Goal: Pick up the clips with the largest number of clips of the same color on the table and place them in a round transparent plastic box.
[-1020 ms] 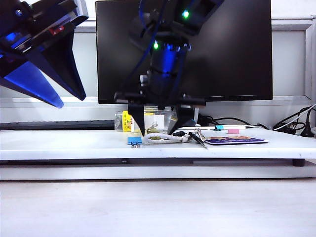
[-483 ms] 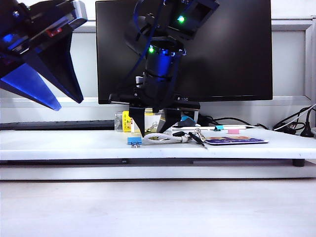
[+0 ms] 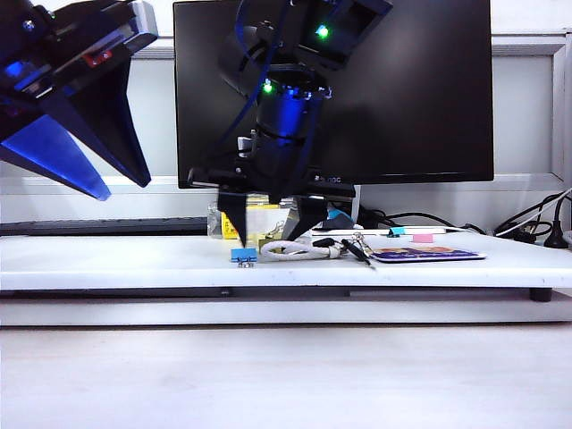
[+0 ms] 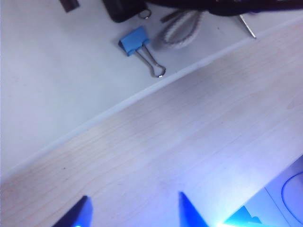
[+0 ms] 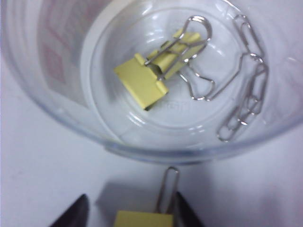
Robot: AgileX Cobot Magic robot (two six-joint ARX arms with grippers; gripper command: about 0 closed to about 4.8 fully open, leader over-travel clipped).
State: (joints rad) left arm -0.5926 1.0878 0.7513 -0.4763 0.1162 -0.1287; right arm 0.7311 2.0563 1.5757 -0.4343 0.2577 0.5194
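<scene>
In the right wrist view the round transparent plastic box (image 5: 61, 94) holds two pale-yellow clips (image 5: 142, 82) and a chain of silver paper clips (image 5: 246, 99). Just outside its wall another yellow clip (image 5: 144, 220) lies between the fingers of my right gripper (image 5: 131, 198), wire handle toward the box. The jaws stand apart, with a gap on one side of the clip, so the gripper is open. In the exterior view my right gripper (image 3: 266, 237) points down at the white board's middle and hides part of the box. My left gripper (image 3: 127, 184) hangs high at the left, open and empty (image 4: 134, 197).
A blue clip (image 3: 243, 255) (image 4: 134, 41) lies near the board's front edge beside a coiled white cord (image 3: 299, 250). Teal (image 3: 396, 232) and pink (image 3: 422, 238) clips and a flat card (image 3: 427, 255) sit to the right. A black monitor (image 3: 402, 89) stands behind.
My right gripper narrowed its jaws and shifted slightly left over the box area. The left arm has stayed still.
</scene>
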